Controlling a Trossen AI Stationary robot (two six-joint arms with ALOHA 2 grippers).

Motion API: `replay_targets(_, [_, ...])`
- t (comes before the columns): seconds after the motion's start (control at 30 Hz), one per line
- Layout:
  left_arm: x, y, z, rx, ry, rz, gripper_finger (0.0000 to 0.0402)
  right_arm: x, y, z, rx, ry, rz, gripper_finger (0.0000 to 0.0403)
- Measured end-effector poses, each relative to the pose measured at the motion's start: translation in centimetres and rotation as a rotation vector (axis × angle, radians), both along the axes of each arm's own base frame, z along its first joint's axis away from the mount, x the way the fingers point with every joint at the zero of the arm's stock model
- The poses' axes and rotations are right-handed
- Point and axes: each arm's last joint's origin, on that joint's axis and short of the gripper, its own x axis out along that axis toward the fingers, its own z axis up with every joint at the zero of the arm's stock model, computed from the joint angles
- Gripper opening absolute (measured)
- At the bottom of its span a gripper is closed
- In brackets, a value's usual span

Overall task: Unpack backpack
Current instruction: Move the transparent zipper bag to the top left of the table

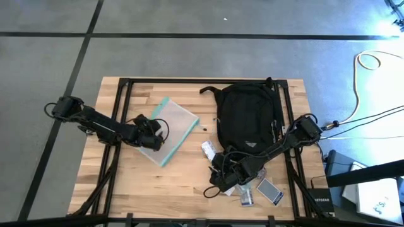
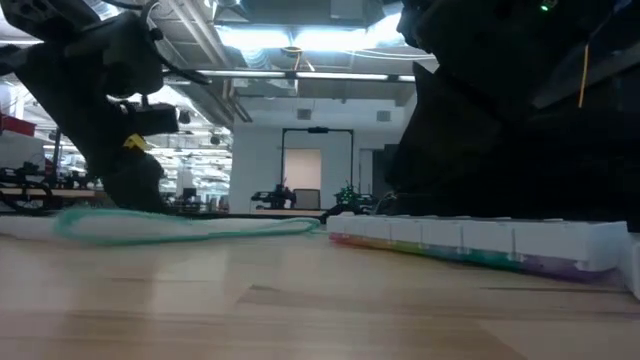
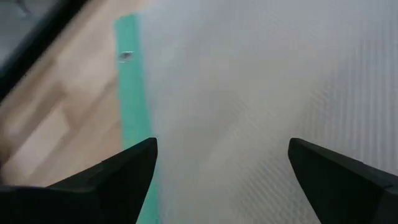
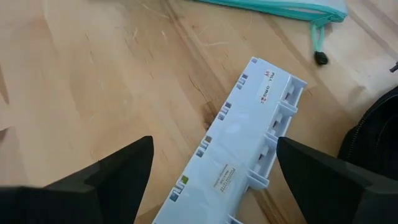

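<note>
The black backpack [image 1: 247, 116] lies flat at the back right of the table, and its edge shows in the right wrist view [image 4: 380, 124]. My right gripper [image 1: 218, 165] hovers in front of it, open [image 4: 214, 146], over a white pill organizer [image 4: 239, 158] that lies on the wood [image 1: 208, 151] [image 2: 480, 240]. Nothing is between its fingers. My left gripper [image 1: 153, 133] is open [image 3: 221, 149], low over the clear teal-edged pouch [image 1: 172, 129] [image 3: 261, 81] at centre left. In the low view the pouch [image 2: 180, 226] lies flat under the left arm.
Small flat items [image 1: 268, 190] and another [image 1: 246, 198] lie near the front right edge beside the right arm. The pouch's teal zipper cord [image 4: 318, 46] ends close to the organizer. Bare wood [image 1: 183, 189] spans the front middle of the table.
</note>
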Motion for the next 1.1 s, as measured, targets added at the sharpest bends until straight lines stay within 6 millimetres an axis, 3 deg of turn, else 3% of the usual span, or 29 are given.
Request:
replay_targets(0.37, [0.4,-0.2,0.8,0.011,-0.110,0.011,0.0349,0.2,0.1,0.1,-0.002,-0.020,0.008,0.0324])
replay_targets(0.5, [1.8,-1.5,1.4,-0.025,-0.171,-0.162,0.0349,0.2,0.1,0.2,-0.010,-0.017,0.015,0.0324])
replay_targets(0.67, [4.3,-1.8,3.1,0.078,-0.272,-0.389,0.0349,0.5,-0.3,0.2,-0.013,-0.017,0.011,0.0324])
replay_targets(0.83, [6.1,1.1,3.6,0.025,-0.347,-0.482,0.0349,0.8,-0.6,0.3,-0.005,-0.033,0.005,0.0324])
replay_targets(1.1, [7.5,7.7,2.1,-0.092,-0.264,-0.714,0.0308,0.9,-0.8,0.2,0.004,-0.015,0.023,0.0324])
